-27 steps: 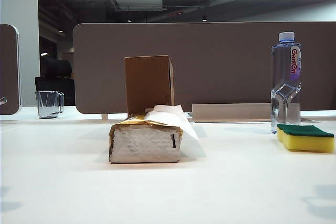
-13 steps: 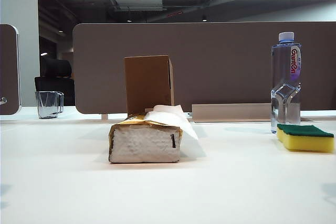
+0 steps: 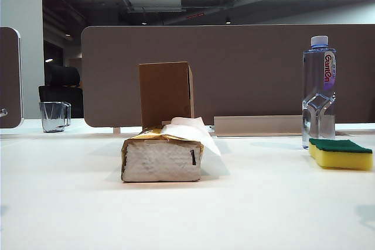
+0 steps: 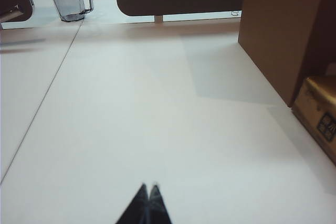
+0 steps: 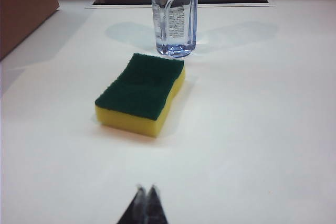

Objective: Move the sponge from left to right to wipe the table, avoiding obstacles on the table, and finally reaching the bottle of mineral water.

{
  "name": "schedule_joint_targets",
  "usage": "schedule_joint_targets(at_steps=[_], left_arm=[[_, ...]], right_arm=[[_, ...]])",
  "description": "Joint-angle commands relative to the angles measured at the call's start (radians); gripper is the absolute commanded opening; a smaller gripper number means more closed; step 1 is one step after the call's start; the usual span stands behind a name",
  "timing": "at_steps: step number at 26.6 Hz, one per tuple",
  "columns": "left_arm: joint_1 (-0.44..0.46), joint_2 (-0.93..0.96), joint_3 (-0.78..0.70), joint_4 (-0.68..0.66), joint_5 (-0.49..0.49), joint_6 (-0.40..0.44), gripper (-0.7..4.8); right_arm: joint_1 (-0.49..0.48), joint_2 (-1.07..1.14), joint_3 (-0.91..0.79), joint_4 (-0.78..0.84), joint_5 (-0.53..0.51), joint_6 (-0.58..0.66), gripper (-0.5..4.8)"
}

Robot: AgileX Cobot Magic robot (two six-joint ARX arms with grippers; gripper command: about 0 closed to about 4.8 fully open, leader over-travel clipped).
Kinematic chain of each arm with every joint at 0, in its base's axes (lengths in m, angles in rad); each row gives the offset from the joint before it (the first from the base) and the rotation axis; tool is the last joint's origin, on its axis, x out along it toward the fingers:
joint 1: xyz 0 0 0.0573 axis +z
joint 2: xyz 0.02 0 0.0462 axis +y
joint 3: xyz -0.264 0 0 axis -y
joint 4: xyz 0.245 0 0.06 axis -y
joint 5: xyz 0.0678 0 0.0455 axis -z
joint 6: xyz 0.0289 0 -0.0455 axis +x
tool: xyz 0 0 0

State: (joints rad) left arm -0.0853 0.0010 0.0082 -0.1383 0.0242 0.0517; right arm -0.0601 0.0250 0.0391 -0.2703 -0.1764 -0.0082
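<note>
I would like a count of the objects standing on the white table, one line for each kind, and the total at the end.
Sponge: 1
Water bottle: 1
Tissue pack: 1
Cardboard box: 1
Glass cup: 1
Total: 5
Neither the left gripper nor the right gripper holds anything; both are shut above the table.

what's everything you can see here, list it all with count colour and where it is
sponge: 1, yellow with dark green top, right side of table, just in front of the bottle
bottle of mineral water: 1, clear, pale blue cap, upright, far right
tissue pack: 1, gold-edged, white sheet sticking out, centre
cardboard box: 1, brown, upright behind the tissue pack
glass cup: 1, clear, far left at the back
table: 1, white
left gripper: 1, dark fingers shut, empty, above bare table
right gripper: 1, dark fingers shut, empty, short of the sponge
</note>
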Motion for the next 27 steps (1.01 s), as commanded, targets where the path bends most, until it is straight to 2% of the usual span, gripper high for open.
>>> schedule_joint_targets(at_steps=[1,27], left_arm=[[0.000,0.002,0.000,-0.025,-0.005,0.000,-0.06],[0.000,0.002,0.000,-0.047,-0.004,0.000,-0.06]], right_arm=[[0.000,0.001,-0.002,0.006,0.002,0.008,-0.08],[-0.002,0.000,-0.002,0.009,0.002,0.008,-0.08]])
